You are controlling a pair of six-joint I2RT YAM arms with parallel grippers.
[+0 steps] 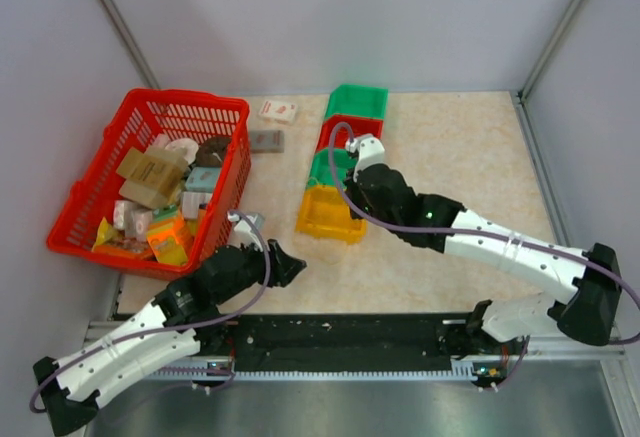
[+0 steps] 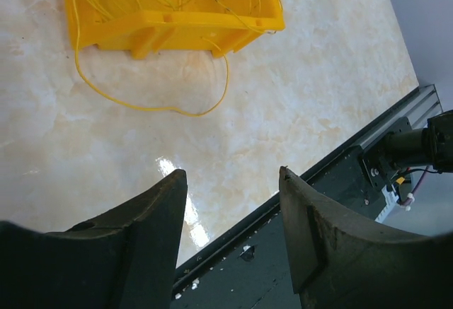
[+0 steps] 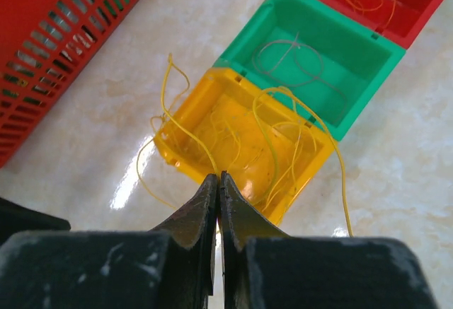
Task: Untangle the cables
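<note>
Thin yellow cables lie tangled in the yellow bin, and some hang over its rim. One loop rests on the table beside the yellow bin. My right gripper hovers above the bin's near edge, shut on a yellow cable strand that rises out of the bin. In the top view it is over the row of bins. My left gripper is open and empty, low near the table's front edge, apart from the bin.
A green bin holding a pale loop and a red bin holding thin strands stand behind the yellow one. A red basket full of packets is at the left. Two small packets lie at the back. A black rail runs along the near edge.
</note>
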